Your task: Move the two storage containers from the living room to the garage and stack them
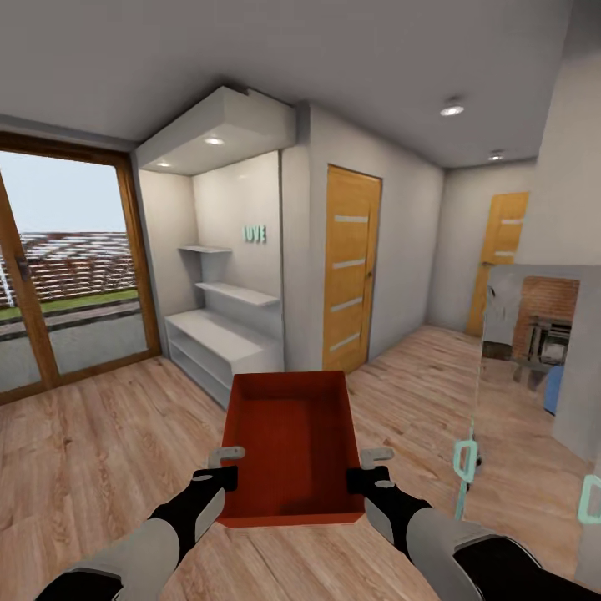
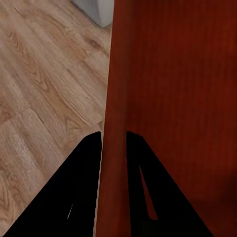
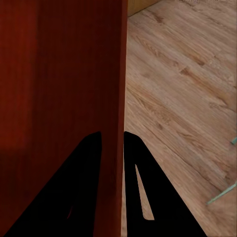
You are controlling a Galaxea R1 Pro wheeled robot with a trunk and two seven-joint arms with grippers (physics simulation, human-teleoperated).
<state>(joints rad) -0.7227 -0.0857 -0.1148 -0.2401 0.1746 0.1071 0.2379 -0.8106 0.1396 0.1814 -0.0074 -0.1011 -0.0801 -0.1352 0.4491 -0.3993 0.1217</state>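
One orange-red open-top storage container [image 1: 290, 442] hangs in front of me above the light wood-plank floor of the living room, empty inside. My left gripper [image 1: 225, 467] is shut on its left wall, and the left wrist view shows that wall [image 2: 112, 98] pinched between two dark fingers [image 2: 84, 187]. On the opposite side my right gripper [image 1: 371, 469] is shut on the right wall. The right wrist view shows the wall edge [image 3: 120, 89] between its fingers [image 3: 136, 187].
White built-in shelves [image 1: 221, 338] fill an alcove ahead. A wooden door [image 1: 349, 267] stands beside them and another [image 1: 499, 250] lies down the hall. Glass doors [image 1: 63, 267] are at the left. A glass panel with teal handles [image 1: 465, 461] is close on the right.
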